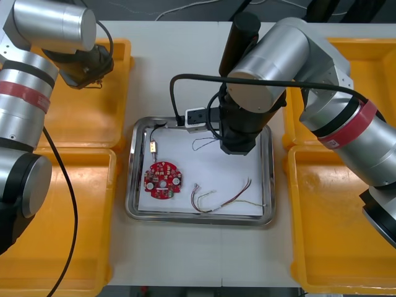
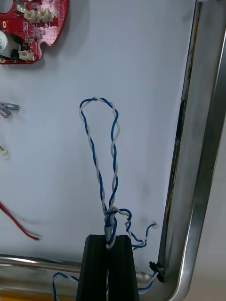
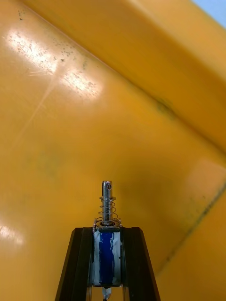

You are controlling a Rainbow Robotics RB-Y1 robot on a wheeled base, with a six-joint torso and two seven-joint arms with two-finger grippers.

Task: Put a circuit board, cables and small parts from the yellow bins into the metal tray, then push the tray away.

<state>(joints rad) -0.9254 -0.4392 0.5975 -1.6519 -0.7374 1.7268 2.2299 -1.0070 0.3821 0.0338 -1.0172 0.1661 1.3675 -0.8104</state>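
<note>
Front view centre holds one tray [image 1: 131, 185], white inside; everything else is placed from its middle. One board [image 1: 163, 180] lies flat on the tray floor at 8 o'clock. One small part [image 1: 152, 147] lies at 10 o'clock, apart from the board. One red and yellow cable [image 1: 223, 198] sprawls loose on the floor from 6 round to 4 o'clock. One blue and white cable [image 2: 101, 155] is at 12 o'clock, partly under the right wrist. In the right wrist view its long twisted loop hangs over the white floor beside the tray's rim. Its gathered end is pinched by the right gripper [image 2: 109, 240], whose fingers stand narrow, only the cable's width apart. That gripper is over the tray at about 1 o'clock, near a corner of the rim.

Four bins flank the tray, two on each side: the far left bin [image 1: 93, 117] at 10 o'clock, the near left bin [image 1: 74, 216] at 8, the far right bin [image 1: 371, 62] at 2 and the near right bin [image 1: 328, 223] at 4.

The left gripper [image 3: 107, 231] is over the far left bin. Its fingers clamp a blue-bodied part [image 3: 107, 249] and stand apart by its width. A metal pin with a spring rises from that part past the fingertips, towards the bin's floor. Whether the pin touches the floor cannot be told.

Counted in all: two cables and two small parts.
</note>
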